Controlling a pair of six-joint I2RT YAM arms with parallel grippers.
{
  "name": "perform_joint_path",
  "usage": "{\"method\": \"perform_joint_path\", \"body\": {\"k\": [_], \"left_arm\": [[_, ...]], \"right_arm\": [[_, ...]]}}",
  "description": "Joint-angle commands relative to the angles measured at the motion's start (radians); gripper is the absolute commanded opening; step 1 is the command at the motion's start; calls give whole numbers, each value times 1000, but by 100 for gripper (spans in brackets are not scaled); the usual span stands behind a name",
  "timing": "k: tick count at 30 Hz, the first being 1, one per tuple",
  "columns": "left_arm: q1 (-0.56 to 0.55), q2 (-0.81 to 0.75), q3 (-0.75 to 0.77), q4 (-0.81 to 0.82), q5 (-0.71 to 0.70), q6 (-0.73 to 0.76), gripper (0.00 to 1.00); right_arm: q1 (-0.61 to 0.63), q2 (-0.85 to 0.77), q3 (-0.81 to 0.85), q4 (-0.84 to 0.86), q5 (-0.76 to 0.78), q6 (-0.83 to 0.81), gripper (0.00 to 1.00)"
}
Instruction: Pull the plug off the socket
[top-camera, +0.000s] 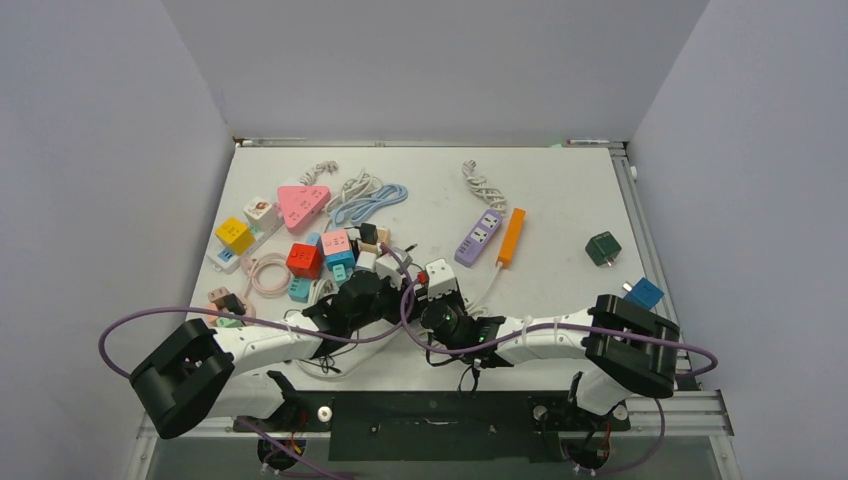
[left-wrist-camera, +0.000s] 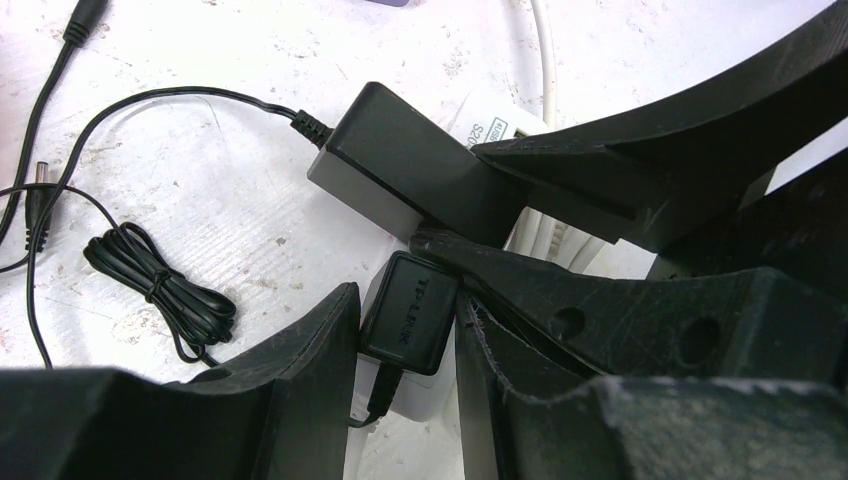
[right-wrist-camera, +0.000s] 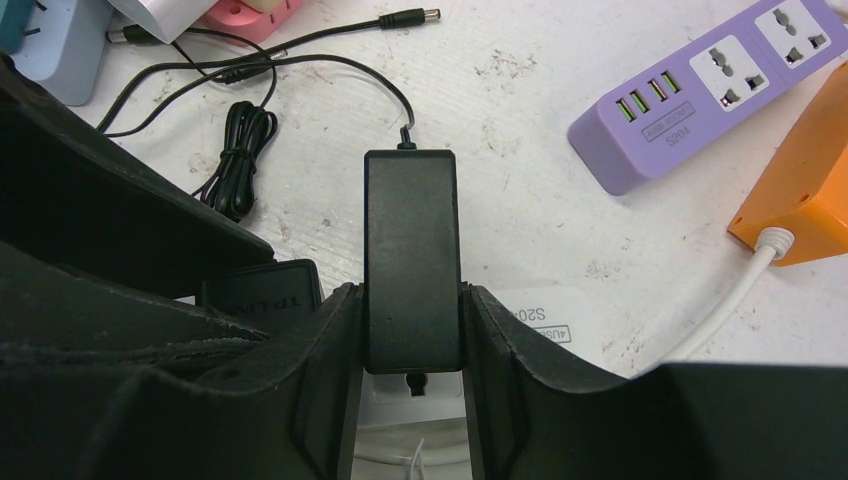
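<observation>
The left gripper (left-wrist-camera: 404, 335) has its matte, scratched black fingers closed narrow on a small square plug (left-wrist-camera: 412, 305), glossy black plastic with rounded corners and raised TP-LINK lettering, which sits on the smooth white socket block (right-wrist-camera: 540, 320). The right gripper (right-wrist-camera: 410, 300) clamps the flanks of a long adapter (right-wrist-camera: 410, 220), a plain oblong brick of satin black plastic with a thin lead leaving its far end at 12 o'clock; it lies over the same white block, at 1 o'clock of the square plug in the left wrist view. Whether either one's pins are fully seated cannot be told. A thin black cable bundle (left-wrist-camera: 160, 295), tied in a figure-eight, lies at 9 o'clock of the square plug. A lilac purple strip (right-wrist-camera: 700, 90) and a boxy orange strip (right-wrist-camera: 800, 190) sit at 2 o'clock of the long adapter. The table (right-wrist-camera: 520, 160) is white, scuffed and speckled with grey marks; in the top view the socket block is at 6 o'clock of its centre. Smooth pale lavender walls (top-camera: 430, 60) enclose three sides
</observation>
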Motion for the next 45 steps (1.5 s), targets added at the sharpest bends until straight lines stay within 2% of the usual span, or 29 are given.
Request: {"method": "perform_joint_path", "body": {"k": [1,13,19,33,45], "left_arm": [[22,38,-33,-106,-134,-19,0],[20,48,-27,-116,-135,-8,0],[21,55,-23,-118,-135,-6,0],[21,59,-18,-125,-141,-13,0],[20,59,-18,-123,-139,-15,0]], "right_arm": [[18,-12,23,-9,7,25,5],[-181,-108,-72,48,-262,163,5],[-198,-106,-73,50,-290,167,5],[-60,-93,-16,0,-77,78,5],[4,-32,33,-27,-6,32,5]]}}
